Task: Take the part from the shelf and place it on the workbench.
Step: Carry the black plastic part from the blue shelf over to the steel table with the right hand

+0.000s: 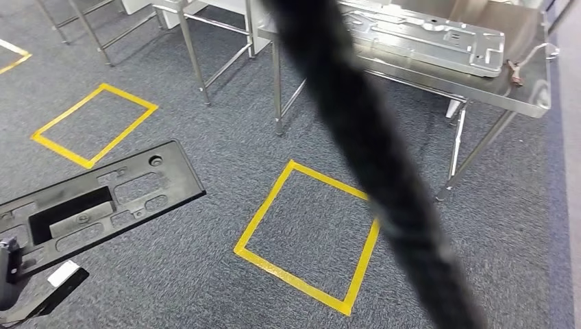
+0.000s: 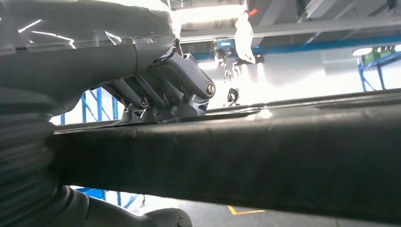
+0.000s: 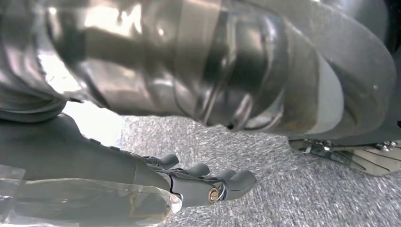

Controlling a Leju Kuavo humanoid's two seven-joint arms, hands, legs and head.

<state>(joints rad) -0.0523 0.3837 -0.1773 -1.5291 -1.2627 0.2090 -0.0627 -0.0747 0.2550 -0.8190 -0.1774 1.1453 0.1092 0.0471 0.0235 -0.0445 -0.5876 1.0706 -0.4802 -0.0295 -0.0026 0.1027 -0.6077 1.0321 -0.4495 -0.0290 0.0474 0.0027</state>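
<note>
Held at one end: a long black moulded plastic panel (image 1: 103,199), flat and pierced with rectangular cut-outs and small holes, jutting out over the grey carpet (image 1: 205,288) well short of the steel workbench (image 1: 521,89). Gripped by the left hand (image 2: 156,94), fingers (image 2: 142,101) folded down over the panel's upper face and thumb seemingly beneath; seen edge-on in the left wrist view as a thick dark bar (image 2: 236,156). Probably light for its length and fairly stiff, though likely to flex or droop at the free end since supported from one end only. Smooth, slightly glossy surface, so liable to slip or pivot in a one-sided pinch; best clamped across a solid rim strip rather than over a cut-out, and better still nearer the middle to cut the leverage. Not fragile in appearance, but thin webs between the openings could crack under a hard knock against the bench edge.

Right hand (image 3: 198,182) hanging over the carpet, fingers half curled and apart, holding nothing. On the workbench, a pressed sheet-metal plate (image 1: 425,38) already lying flat, with a small rusty-looking bit of hardware (image 1: 515,72) near its corner. Between panel and workbench, a yellow taped square (image 1: 305,236) on the floor; another yellow square (image 1: 92,123) farther from the workbench. Across the head view, a blurred black cable (image 1: 370,157).
</note>
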